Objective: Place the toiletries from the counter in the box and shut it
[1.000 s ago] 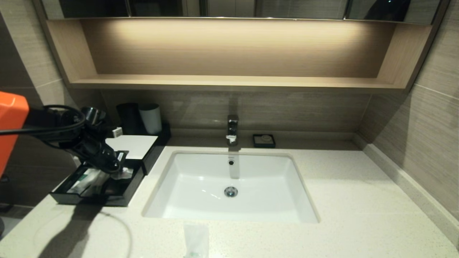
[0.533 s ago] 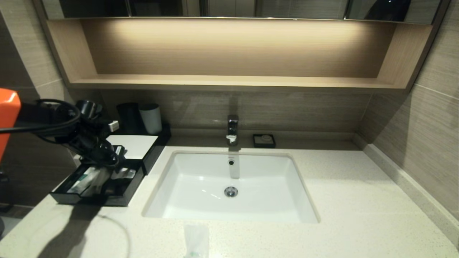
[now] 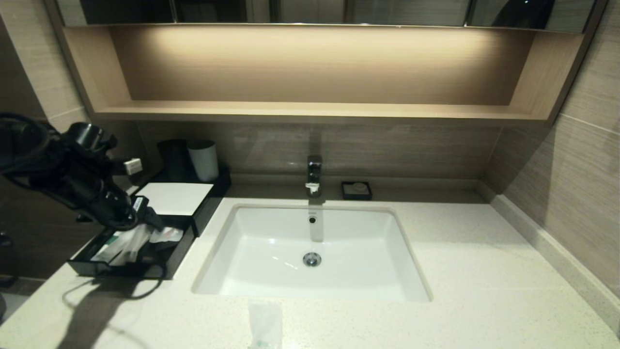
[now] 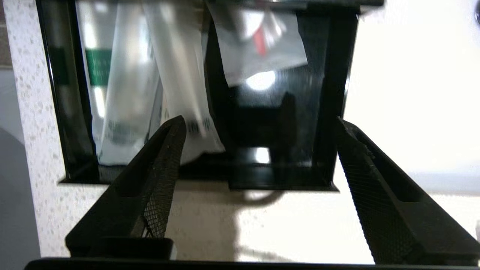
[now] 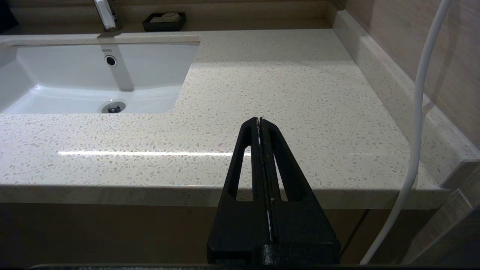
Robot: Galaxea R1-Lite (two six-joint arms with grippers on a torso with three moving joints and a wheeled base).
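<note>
The black box (image 3: 206, 206) with a white top panel stands at the counter's (image 3: 484, 271) back left, its drawer (image 3: 121, 269) pulled out. In the drawer lie a slim white stick pack with a green band (image 3: 112, 241) and a translucent sachet (image 3: 167, 235). They also show in the left wrist view: the stick pack (image 4: 99, 67) and the sachet (image 4: 262, 41). Another sachet (image 3: 264, 324) lies on the counter before the sink. My left gripper (image 3: 147, 218) is open and empty above the drawer's front (image 4: 277, 176). My right gripper (image 5: 259, 119) is shut and empty, off the counter's front right edge.
A white sink basin (image 3: 261, 242) with a chrome tap (image 3: 314, 174) fills the middle. A small black soap dish (image 3: 356, 190) sits behind it. A black cup and a grey cup (image 3: 203, 160) stand behind the box. A wooden shelf (image 3: 310, 110) runs above.
My left arm has drawn back to the left and upward from the drawer, leaving the packs inside. Its orange part has left the view. The right arm has not moved.
</note>
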